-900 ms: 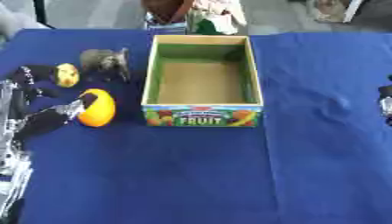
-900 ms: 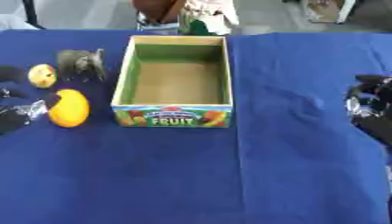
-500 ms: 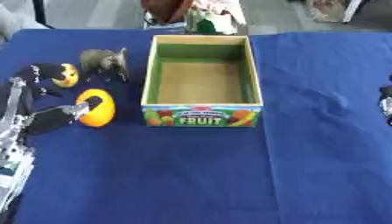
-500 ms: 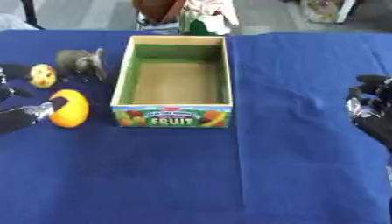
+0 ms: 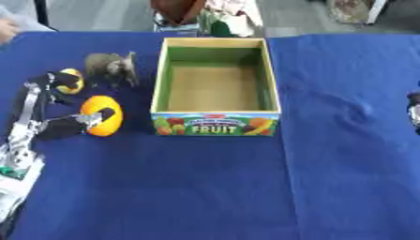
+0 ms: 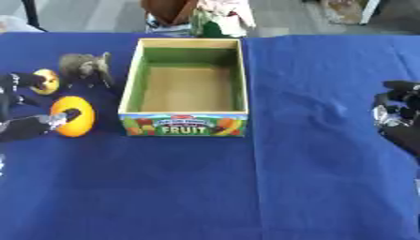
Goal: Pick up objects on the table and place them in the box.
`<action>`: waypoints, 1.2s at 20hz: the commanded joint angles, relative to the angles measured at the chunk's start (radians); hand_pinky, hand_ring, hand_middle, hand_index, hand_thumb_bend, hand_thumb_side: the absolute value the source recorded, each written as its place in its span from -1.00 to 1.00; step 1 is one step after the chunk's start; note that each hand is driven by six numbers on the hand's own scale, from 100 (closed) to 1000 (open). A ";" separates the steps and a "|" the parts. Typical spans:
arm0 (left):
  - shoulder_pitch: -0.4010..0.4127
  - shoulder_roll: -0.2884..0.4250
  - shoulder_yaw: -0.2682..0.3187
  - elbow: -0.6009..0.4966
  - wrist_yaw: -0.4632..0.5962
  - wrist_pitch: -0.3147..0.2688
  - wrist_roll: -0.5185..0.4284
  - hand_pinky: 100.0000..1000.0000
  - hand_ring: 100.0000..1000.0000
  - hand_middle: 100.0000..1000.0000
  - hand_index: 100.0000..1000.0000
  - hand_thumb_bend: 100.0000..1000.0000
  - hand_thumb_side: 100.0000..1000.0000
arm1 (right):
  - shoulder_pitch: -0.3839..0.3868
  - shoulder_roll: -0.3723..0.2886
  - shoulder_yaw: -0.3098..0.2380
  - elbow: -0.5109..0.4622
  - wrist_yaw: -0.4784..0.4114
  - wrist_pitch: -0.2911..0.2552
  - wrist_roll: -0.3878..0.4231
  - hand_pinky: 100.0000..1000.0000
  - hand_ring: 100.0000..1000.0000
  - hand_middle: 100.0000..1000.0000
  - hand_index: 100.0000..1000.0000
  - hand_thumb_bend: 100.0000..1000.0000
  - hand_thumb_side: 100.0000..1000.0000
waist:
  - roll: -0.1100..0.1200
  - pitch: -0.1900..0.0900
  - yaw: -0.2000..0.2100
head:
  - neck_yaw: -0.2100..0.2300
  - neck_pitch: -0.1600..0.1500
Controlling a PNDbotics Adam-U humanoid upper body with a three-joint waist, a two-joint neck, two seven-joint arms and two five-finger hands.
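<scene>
The open cardboard box [image 5: 216,124] with a "FRUIT" label on its front stands empty at the table's middle. Left of it lie an orange oval fruit [image 5: 105,112], a small yellow fruit [image 5: 71,79] and a grey toy animal [image 5: 111,68]. My left hand [image 5: 51,127] is open at the table's left edge. Its thumb hovers over the orange fruit's middle, and its fingers [image 5: 46,84] reach up beside the small yellow fruit. My right hand [image 6: 400,117] rests open at the right edge, far from the box, holding nothing.
A blue cloth [image 5: 328,178] covers the whole table. Beyond the far edge behind the box are a brown object [image 5: 174,9] and some green and white things [image 5: 226,18].
My left hand has edged right, and its thumb now hovers over the orange fruit. The fruits, the toy, the box and my right hand have stayed put.
</scene>
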 commanded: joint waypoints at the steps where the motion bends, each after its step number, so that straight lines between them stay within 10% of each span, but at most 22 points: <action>1: -0.016 0.040 -0.003 0.013 -0.014 0.000 0.003 0.10 0.57 0.02 0.28 0.60 -0.94 | -0.009 -0.017 -0.001 -0.007 0.000 -0.003 0.003 0.01 0.31 -0.07 0.37 -1.00 -1.00 | 0.001 -0.016 -0.001 | 0.003 -0.002; 24: -0.077 0.114 -0.065 0.108 -0.273 0.082 -0.107 0.15 0.38 -0.10 0.24 0.09 -0.76 | -0.006 -0.013 0.001 -0.005 -0.001 -0.003 0.009 0.01 0.31 -0.07 0.37 -1.00 -0.99 | 0.004 -0.012 -0.008 | 0.006 0.004</action>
